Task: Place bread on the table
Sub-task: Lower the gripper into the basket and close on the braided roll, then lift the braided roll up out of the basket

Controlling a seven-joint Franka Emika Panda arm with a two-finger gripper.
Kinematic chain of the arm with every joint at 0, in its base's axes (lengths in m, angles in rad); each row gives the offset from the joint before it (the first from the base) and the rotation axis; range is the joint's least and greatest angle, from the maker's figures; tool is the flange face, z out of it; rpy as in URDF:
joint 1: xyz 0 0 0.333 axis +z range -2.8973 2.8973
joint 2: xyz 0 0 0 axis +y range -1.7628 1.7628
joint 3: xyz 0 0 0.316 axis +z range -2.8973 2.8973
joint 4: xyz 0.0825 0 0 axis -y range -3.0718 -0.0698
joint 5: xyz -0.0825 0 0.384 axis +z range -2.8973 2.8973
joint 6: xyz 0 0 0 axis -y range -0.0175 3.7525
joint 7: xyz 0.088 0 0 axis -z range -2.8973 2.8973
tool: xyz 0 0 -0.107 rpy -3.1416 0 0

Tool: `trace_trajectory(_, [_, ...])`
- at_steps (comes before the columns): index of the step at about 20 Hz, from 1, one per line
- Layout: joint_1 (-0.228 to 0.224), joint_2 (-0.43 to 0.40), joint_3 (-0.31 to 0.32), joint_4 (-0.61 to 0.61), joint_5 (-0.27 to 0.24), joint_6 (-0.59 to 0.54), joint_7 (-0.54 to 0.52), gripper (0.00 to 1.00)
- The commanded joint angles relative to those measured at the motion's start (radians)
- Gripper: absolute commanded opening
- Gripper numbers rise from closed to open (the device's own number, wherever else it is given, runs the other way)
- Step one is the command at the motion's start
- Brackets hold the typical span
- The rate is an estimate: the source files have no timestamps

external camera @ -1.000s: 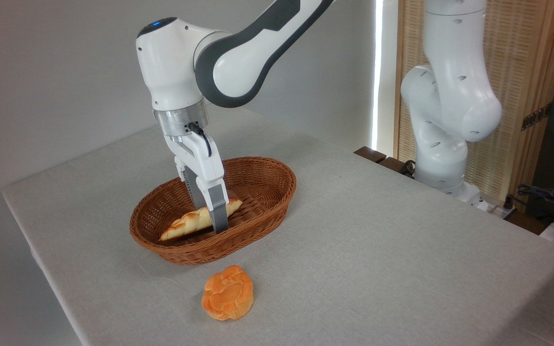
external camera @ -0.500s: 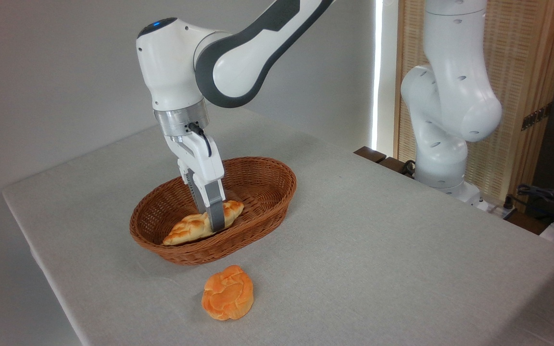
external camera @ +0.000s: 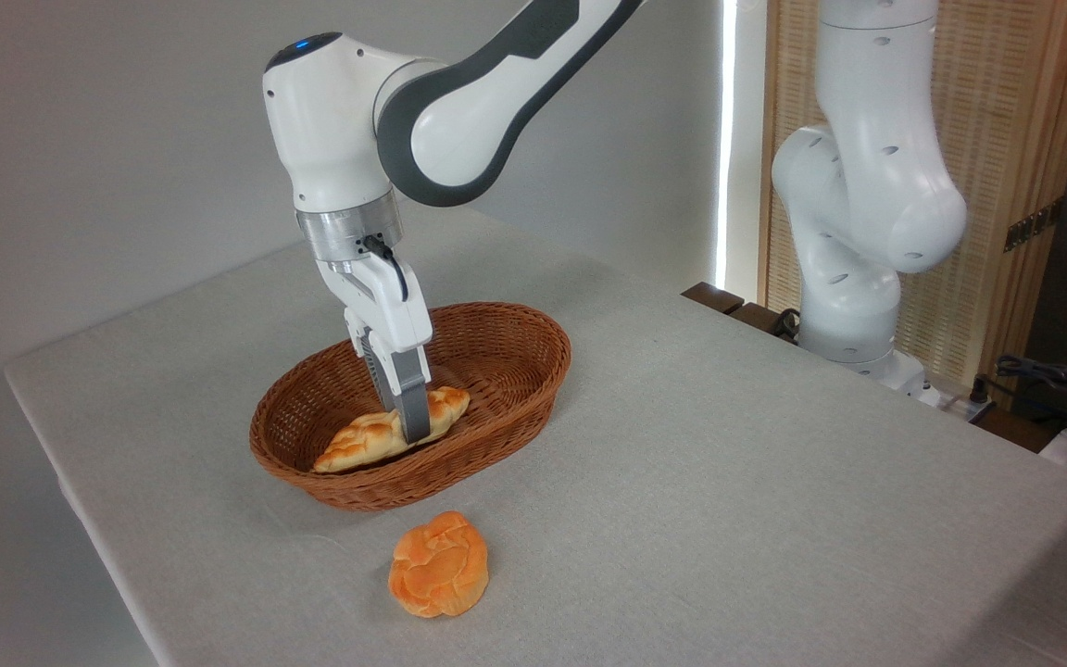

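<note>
Grey two-finger gripper [external camera: 413,421] closing since a second ago, pale golden braided loaf [external camera: 392,430] still lying in the basket

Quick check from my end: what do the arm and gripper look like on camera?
The arm is glossy white with dark grey joint bands, a blue light on top and a silver wrist ring. The gripper is white with grey fingers; a short black cable runs beside it.

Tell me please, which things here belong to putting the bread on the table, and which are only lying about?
Belong to the job:
- bread, inside the basket
- gripper, shut on the bread
- table
- basket

Only lying about:
- orange bun, on the table in front of the basket
</note>
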Motion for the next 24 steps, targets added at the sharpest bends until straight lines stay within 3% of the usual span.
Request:
trace_trajectory(1, [-0.001,-0.019,0.013,0.007,0.016,-0.004,-0.012,0.38])
trace_trajectory(12, [0.005,-0.022,0.039,0.174,-0.075,-0.192,-0.009,0.36])
trace_trajectory(15, [0.005,-0.024,0.058,0.199,-0.075,-0.255,0.007,0.36])
trace_trajectory(17, [0.005,-0.036,0.064,0.205,-0.063,-0.312,0.046,0.36])
trace_trajectory(24, [0.005,-0.105,0.208,0.260,-0.057,-0.530,0.319,0.36])
